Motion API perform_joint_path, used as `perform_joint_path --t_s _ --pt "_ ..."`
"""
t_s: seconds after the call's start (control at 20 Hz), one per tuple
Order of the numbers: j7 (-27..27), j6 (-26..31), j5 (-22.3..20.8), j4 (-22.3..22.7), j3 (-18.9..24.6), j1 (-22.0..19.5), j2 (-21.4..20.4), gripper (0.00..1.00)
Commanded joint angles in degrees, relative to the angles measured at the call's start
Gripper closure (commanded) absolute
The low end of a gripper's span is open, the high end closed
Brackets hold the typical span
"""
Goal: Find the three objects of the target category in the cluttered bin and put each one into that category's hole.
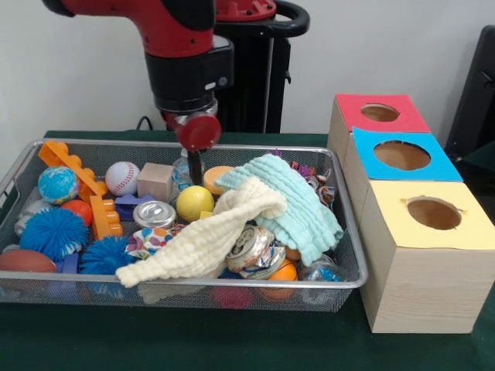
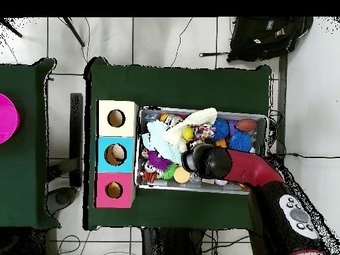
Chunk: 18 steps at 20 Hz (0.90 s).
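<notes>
The silver wire-mesh bin (image 1: 346, 232) is full of clutter; it also shows in the overhead view (image 2: 259, 119). My gripper (image 1: 195, 171) reaches down into the bin's far middle, just behind a round yellow thing (image 1: 195, 202). I cannot tell its state. In the overhead view the arm's head (image 2: 204, 161) hides it. An orange-and-black striped plush (image 2: 148, 174) lies at the bin's corner nearest the red-topped box, partly behind a light blue cloth (image 1: 298, 202). The red top's round hole (image 1: 380, 113) (image 2: 113, 190) is empty. I cannot make out a yellow chick.
A cream cloth (image 1: 209, 236) drapes over the bin's middle. Blue spiky balls (image 1: 54, 232), a baseball (image 1: 122, 177), a wooden cube (image 1: 157, 181), cans (image 1: 251, 247) and orange bricks (image 1: 85, 182) lie around. The blue-topped hole (image 1: 402, 155) and the yellow-topped hole (image 1: 434, 212) are beside the bin.
</notes>
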Motion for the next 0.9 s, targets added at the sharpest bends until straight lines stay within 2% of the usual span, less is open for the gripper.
perform_joint_path --t_s 0.05,0.9 --pt "5.95 -4.43 3.93 -3.2 0.72 3.09 3.45 1.0" --pt "7.18 -5.45 10.38 -6.46 -1.11 8.16 6.38 1.0"
